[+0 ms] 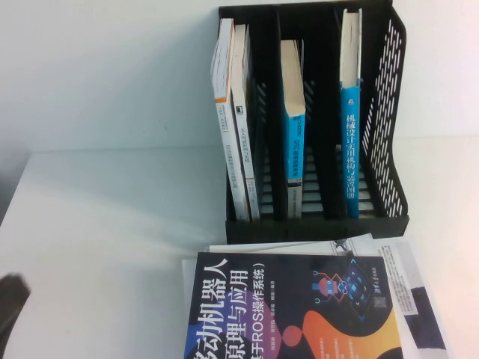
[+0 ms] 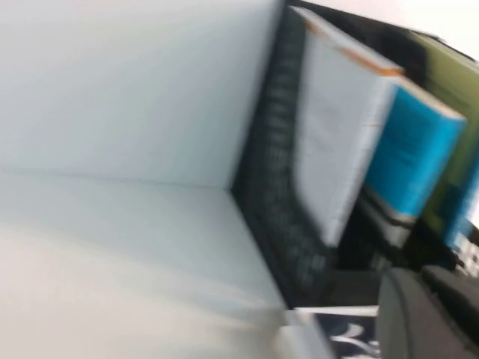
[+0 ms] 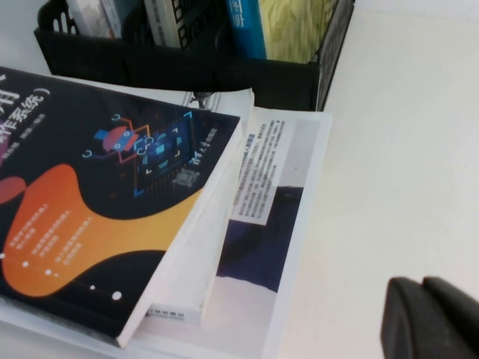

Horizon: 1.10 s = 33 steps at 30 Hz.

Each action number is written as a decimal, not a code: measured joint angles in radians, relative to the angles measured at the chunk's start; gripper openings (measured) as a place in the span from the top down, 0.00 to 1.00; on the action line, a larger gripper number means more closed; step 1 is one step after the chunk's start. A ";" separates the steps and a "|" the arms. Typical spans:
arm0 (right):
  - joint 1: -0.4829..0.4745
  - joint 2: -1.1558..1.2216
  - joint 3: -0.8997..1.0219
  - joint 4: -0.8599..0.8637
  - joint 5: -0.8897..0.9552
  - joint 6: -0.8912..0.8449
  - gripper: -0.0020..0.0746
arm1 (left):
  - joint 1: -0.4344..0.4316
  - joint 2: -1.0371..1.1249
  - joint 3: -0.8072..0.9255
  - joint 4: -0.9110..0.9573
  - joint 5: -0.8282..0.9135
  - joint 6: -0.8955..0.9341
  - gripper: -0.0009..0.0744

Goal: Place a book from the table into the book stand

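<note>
Both left pincer (image 1: 9, 308) and right pincer (image 3: 430, 320) flank navy "ROS" book (image 1: 284, 310).

The book stand (image 1: 389, 202) blocks the table's (image 1: 112, 224) far right; stacked books (image 1: 292, 314) crowd near it; left side lies open.

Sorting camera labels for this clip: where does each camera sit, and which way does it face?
High view: raised on the robot's side, looking down at the book stand and navy book; left arm's dark edge at lower left.
Left wrist view: beside the stand, facing its books; shut left hand shows.
Right wrist view: above the navy book, stand beyond; right hand shows.
All share the stand.
</note>
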 joint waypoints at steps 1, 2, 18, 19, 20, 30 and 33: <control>0.000 0.000 0.000 0.000 0.000 0.000 0.98 | 0.029 -0.060 0.068 -0.027 -0.030 0.000 0.99; 0.000 0.000 0.000 0.000 0.000 0.000 0.98 | 0.056 -0.119 0.132 -0.053 -0.057 -0.002 0.99; 0.000 0.000 0.000 0.006 0.030 0.002 0.98 | 0.218 -0.351 0.346 -0.061 0.195 0.105 0.99; 0.000 0.000 0.000 0.006 0.034 0.002 0.98 | 0.218 -0.351 0.346 -0.061 0.198 0.108 0.99; 0.000 0.000 0.000 0.006 0.034 0.002 0.98 | 0.216 -0.351 0.344 -0.061 0.202 0.108 0.99; 0.000 0.000 0.000 0.008 0.036 0.002 0.98 | 0.216 -0.351 0.344 -0.061 0.204 0.110 0.99; 0.000 0.000 0.000 0.008 0.036 0.002 0.98 | 0.216 -0.351 0.344 -0.061 0.204 0.110 0.99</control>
